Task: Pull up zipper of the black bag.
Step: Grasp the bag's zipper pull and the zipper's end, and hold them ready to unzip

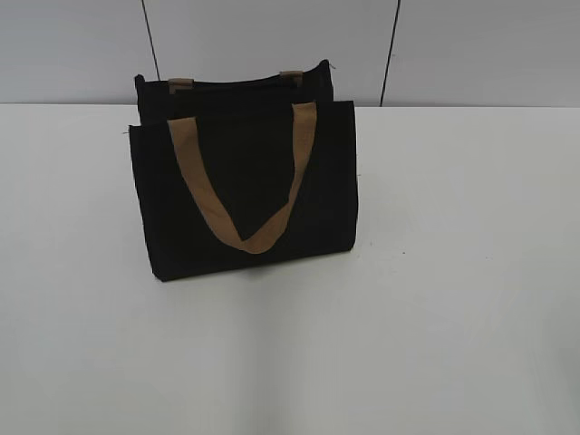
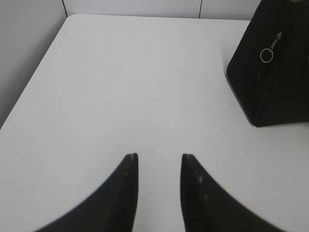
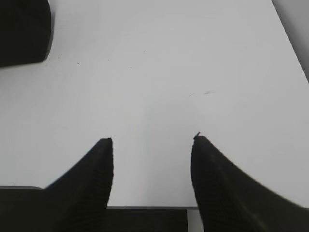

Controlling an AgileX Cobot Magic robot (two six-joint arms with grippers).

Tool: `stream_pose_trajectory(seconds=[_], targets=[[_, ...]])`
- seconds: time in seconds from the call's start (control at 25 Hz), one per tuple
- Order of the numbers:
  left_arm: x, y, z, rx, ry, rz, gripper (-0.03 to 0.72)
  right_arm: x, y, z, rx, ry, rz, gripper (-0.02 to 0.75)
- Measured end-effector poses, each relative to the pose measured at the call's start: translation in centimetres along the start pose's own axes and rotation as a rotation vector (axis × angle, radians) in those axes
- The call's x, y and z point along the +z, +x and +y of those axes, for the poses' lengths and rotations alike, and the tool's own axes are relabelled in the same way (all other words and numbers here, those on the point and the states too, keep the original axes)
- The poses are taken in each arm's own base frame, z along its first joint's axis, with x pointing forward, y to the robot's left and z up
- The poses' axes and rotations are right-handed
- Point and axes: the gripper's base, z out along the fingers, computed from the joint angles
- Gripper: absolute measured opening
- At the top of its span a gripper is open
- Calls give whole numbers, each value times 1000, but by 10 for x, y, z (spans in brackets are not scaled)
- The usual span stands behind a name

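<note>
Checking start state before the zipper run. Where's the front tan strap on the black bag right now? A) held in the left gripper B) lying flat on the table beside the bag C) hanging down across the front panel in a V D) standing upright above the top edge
C: in the exterior view the front tan strap droops in a V over the black bag front panel; neither gripper touches it.

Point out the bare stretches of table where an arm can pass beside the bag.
The white table lies bare in front of the black bag and on both its sides. The left gripper and right gripper both hover over open tabletop, fingers apart. Only the strip between the bag's back and the wall is tight.
</note>
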Motion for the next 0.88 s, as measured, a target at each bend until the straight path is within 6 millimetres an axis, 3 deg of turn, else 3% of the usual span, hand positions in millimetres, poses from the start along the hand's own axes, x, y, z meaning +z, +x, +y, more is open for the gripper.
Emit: stream_pose_trajectory(seconds=[0.88], targets=[[0, 0, 0, 0, 0, 0, 227, 0, 0, 0, 0, 0, 0, 396]])
